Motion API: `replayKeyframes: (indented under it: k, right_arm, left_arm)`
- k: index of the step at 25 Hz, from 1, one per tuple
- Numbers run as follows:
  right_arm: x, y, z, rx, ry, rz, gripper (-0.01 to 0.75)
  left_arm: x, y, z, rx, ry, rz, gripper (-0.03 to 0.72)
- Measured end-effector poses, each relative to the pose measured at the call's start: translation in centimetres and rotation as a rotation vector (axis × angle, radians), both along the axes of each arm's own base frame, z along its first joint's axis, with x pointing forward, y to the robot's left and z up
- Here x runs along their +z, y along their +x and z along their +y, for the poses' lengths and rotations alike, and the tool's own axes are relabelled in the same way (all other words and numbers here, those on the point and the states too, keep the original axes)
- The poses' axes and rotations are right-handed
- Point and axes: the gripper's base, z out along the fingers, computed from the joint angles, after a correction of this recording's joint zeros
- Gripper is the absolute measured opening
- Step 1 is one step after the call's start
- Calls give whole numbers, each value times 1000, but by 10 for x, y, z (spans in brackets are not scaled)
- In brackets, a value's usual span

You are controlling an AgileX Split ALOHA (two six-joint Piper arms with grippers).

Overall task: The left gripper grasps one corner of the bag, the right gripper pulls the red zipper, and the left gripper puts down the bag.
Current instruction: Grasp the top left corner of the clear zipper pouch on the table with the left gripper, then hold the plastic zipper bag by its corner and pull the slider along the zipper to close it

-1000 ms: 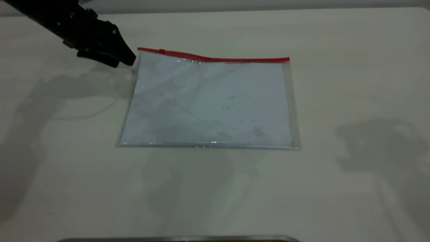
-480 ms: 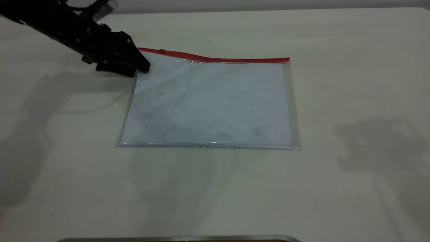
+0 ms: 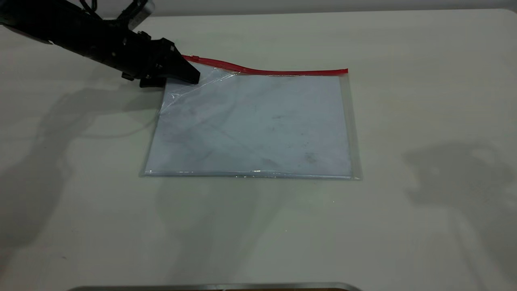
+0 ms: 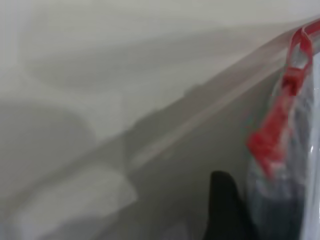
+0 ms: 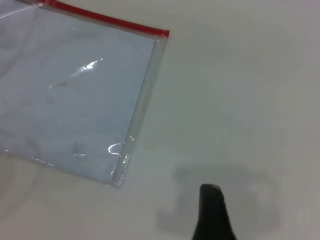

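The bag (image 3: 250, 125), clear plastic with a smudged white sheet inside, lies on the table. The red zipper (image 3: 282, 72) runs along its far edge, with the small slider tab (image 3: 196, 57) near the left end. My left gripper (image 3: 193, 76) reaches in from the far left and is starting to close, still wide open, at the corner of the bag where the red strip ends. That corner is raised and creased. In the left wrist view my left gripper (image 4: 252, 200) has one jaw on each side of the plastic below the zipper (image 4: 275, 135). My right gripper (image 5: 265, 220) is open, above bare table near the bag's corner (image 5: 117, 180), and is outside the exterior view.
The pale table (image 3: 424, 101) extends on all sides of the bag. A metal edge (image 3: 214, 287) runs along the near side. Arm shadows fall on the table at left and right.
My left gripper has moved right and forward onto the bag's far-left corner. The corner and the left end of the red strip have risen and the plastic there has creased.
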Motion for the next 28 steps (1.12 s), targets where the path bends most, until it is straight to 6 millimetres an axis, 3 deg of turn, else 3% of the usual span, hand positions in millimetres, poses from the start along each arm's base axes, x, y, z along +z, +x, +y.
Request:
replayKeyframes:
  k: [2, 5, 7, 13, 18, 24, 28]
  right_arm:
    - [0, 0, 0, 0, 0, -2, 574]
    - [1, 1, 0, 9, -4, -17, 574]
    - [0, 2, 0, 20, -13, -25, 574]
    - [-18, 17, 4, 94, -71, -16, 574]
    - [-54, 42, 11, 180, -113, -5, 574]
    - [-92, 65, 20, 232, -108, 26, 574]
    - [-105, 83, 43, 321, -103, 31, 574]
  left_arm:
    - [-1, 0, 0, 0, 1, 1, 394]
    - [-1, 0, 0, -18, 5, -16, 169]
    - [1, 2, -1, -67, 13, -63, 64]
    - [27, 14, -13, -351, 46, -269, 53]
    - [59, 22, -34, -675, 102, -432, 51]
    - [81, 15, -65, -1051, 124, -598, 51]
    - [85, 9, -87, -1220, 117, -748, 51]
